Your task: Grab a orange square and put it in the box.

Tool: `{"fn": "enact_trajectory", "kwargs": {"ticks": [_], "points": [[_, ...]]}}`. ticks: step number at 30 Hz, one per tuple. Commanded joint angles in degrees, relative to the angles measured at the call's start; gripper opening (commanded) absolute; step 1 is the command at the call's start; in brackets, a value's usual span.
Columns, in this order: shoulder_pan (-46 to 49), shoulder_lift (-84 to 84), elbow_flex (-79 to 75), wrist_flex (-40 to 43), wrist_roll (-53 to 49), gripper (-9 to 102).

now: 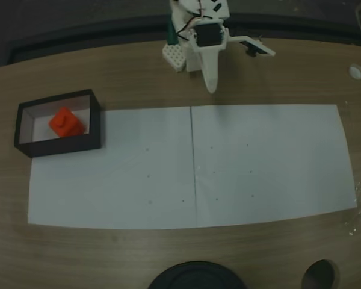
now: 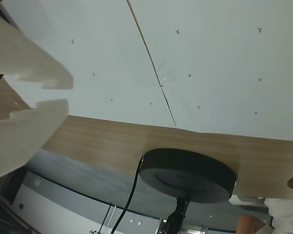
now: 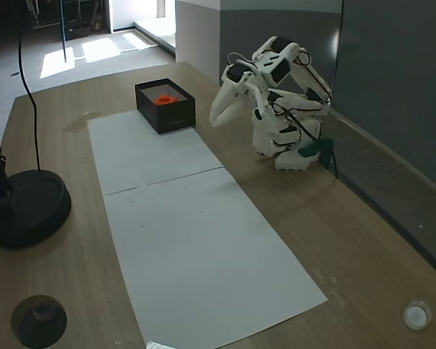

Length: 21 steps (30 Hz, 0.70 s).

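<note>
The orange square (image 1: 66,123) lies inside the box (image 1: 66,144), a black-walled open box at the left end of the paper in a fixed view. In another fixed view the box (image 3: 174,115) stands at the far end of the paper with the orange square (image 3: 166,99) showing over its rim. My arm is folded up at its base, well away from the box. My gripper (image 1: 212,89) points mostly forward, out over the paper, also seen as the gripper (image 3: 214,122). In the wrist view the gripper (image 2: 68,93) has its white fingers (image 2: 34,68) together, holding nothing.
Two white paper sheets (image 1: 259,162) cover the middle of the wooden table. A black round stand base (image 1: 195,277) with a cable sits at the near edge. A small white disc (image 1: 355,71) and a dark round piece (image 1: 320,276) lie near the corners.
</note>
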Motion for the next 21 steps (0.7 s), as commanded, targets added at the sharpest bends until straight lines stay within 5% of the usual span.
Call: {"fn": "enact_trajectory", "kwargs": {"ticks": [1, 9, 21], "points": [[0.09, 1.14, 5.8, -3.34, 0.0, 0], [0.09, 1.23, 19.69, -12.57, 0.09, 0], [0.88, 1.23, 16.96, -2.37, 0.53, 0]]}}
